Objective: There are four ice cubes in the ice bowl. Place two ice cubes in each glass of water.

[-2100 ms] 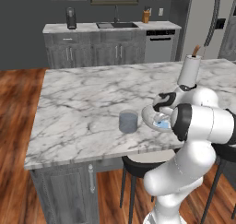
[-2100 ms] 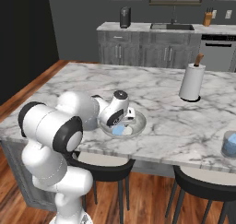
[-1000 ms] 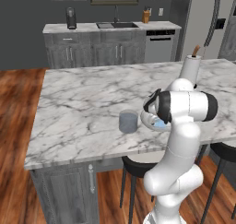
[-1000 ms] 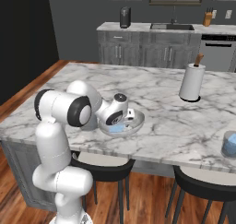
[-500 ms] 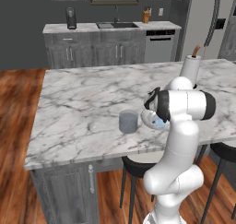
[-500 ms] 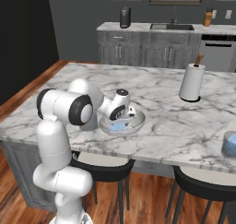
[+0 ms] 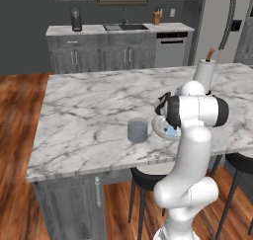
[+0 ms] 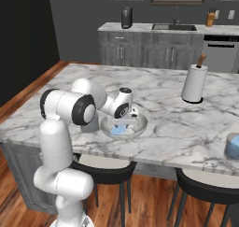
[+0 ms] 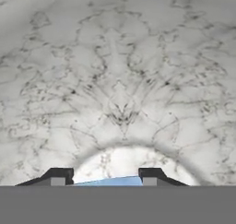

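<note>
A white robot arm reaches low over a marble bench (image 7: pixel 89 110), its pincer (image 9: pixel 105 178) down inside the ice bowl (image 8: pixel 136 127). In the hand view, the two dark fingertips (image 9: pixel 59 176) stand either side of a light blue ice cube (image 9: pixel 110 181), closed on it. One more blue ice cube lies in the bowl. A glass of water (image 7: pixel 137 130) stands just beside the bowl, at its nine o'clock in the left base view. A second glass of water (image 8: pixel 232 146) sits well apart, near the bench's right edge.

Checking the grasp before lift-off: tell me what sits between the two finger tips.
In the hand view a light blue ice cube spans the gap between the gripper tips, above the pale ice bowl.
</note>
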